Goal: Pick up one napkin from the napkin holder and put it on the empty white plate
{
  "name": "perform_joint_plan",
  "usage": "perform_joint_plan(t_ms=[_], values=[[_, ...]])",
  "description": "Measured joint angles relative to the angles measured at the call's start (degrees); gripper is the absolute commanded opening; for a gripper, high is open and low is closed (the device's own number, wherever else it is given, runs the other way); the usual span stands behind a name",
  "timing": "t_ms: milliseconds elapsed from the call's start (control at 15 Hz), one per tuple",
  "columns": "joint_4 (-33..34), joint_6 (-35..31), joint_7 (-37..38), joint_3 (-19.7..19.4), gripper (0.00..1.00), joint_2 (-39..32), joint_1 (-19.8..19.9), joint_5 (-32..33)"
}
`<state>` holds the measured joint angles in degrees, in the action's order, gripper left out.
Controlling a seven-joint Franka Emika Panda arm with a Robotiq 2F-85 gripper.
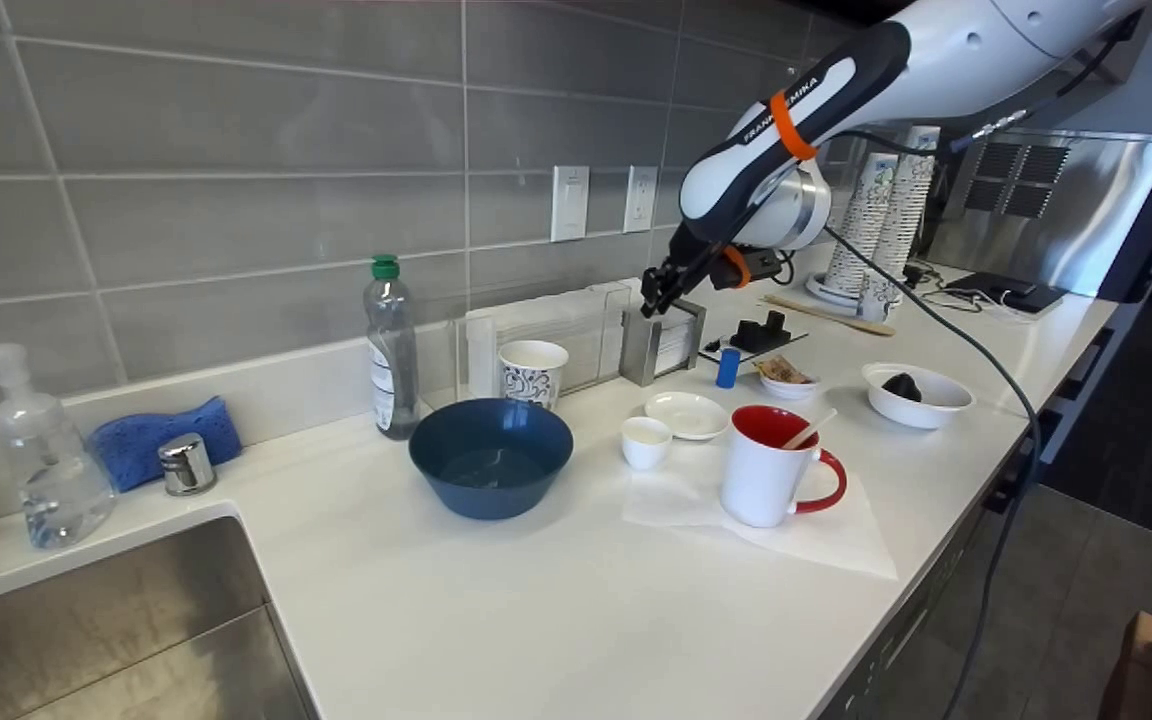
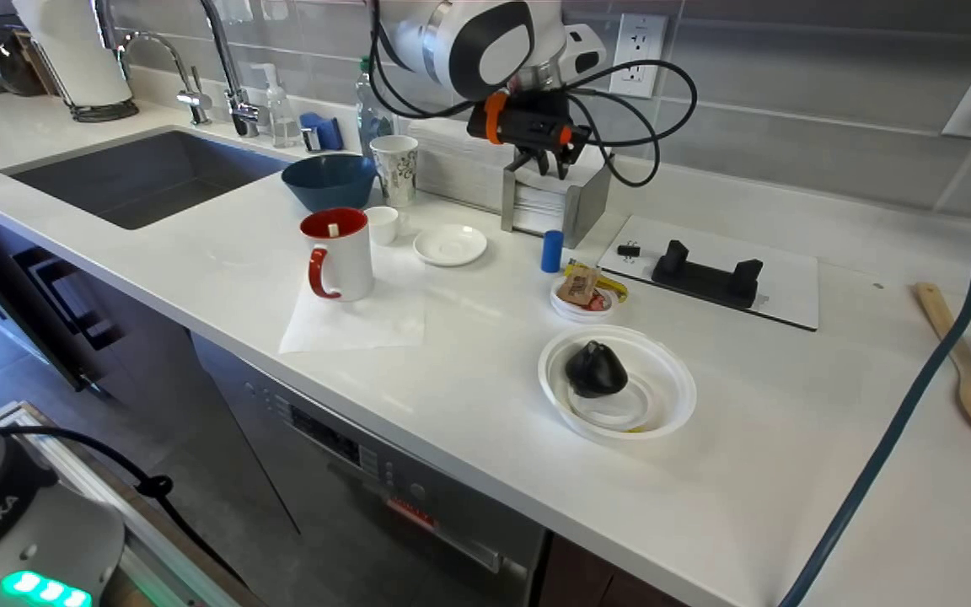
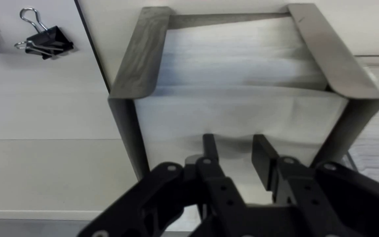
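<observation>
The silver-grey napkin holder (image 2: 590, 206) stands upright near the back wall in both exterior views (image 1: 641, 345). In the wrist view its metal sides (image 3: 143, 56) flank a stack of white napkins. The top napkin (image 3: 242, 112) is slightly rumpled at the fingertips. My gripper (image 3: 233, 136) is over the holder, pointing down. Its two fingers are apart with a gap between them, and the tips appear to touch the top napkin. The gripper (image 2: 544, 169) also shows just above the stack in an exterior view. The white plate (image 2: 450, 245) is bare, beside the holder.
A small white cup (image 1: 646, 443) and a white-and-red mug (image 1: 754, 480) stand near the plate. A blue cylinder (image 2: 552, 251) stands in front of the holder. A blue bowl (image 1: 491, 460), patterned paper cup (image 2: 395, 169) and white bowl (image 2: 671, 396) are also on the counter.
</observation>
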<state>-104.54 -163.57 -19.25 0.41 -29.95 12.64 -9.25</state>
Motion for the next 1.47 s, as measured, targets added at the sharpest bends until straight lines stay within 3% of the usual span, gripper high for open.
perform_joint_plan(t_ms=[333, 667, 733, 1133, 1467], values=[[0.0, 0.0, 0.1, 0.0, 0.36, -0.1, 0.0, 0.8], [0.0, 0.0, 0.2, 0.0, 0.27, -0.3, 0.0, 1.4], [0.0, 0.0, 0.3, 0.0, 0.2, -0.3, 0.0, 1.5], [0.1, 0.0, 0.4, 0.0, 0.13, -0.3, -0.1, 1.6], [0.2, 0.0, 0.5, 0.0, 0.13, -0.3, -0.1, 1.6]])
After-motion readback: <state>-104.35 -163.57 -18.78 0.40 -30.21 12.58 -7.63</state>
